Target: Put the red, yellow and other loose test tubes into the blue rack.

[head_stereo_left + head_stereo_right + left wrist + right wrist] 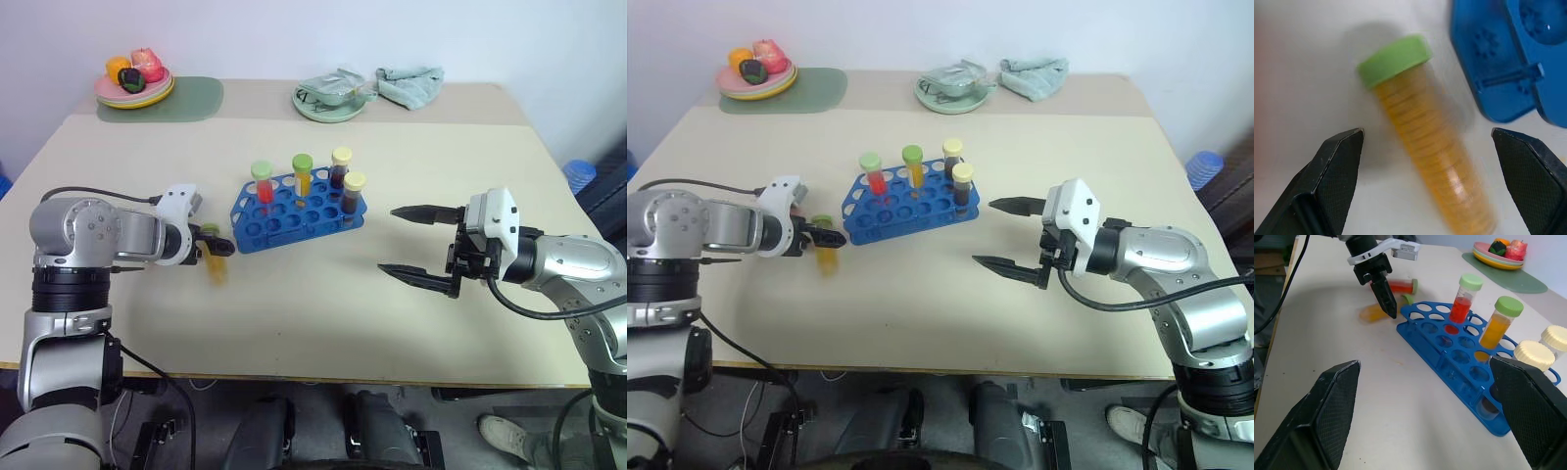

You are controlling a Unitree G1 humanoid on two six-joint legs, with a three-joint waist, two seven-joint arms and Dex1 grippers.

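The yellow tube (1432, 161) with green cap (1394, 59) lies flat on the table (323, 313), just beside the blue rack (294, 217) at its left end. The left gripper (217, 245) hovers over it, jaws apart and empty. The right gripper (419, 245) waits right of the rack, jaws apart. The tube is probably light, rigid, smooth and prone to rolling; grip mid-barrel, below the cap.

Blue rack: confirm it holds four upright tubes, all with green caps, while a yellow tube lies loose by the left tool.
Not all green. In the left eye view the blue rack holds four upright tubes, two green-capped and two cream-capped. The yellow tube lies loose by the left tool.
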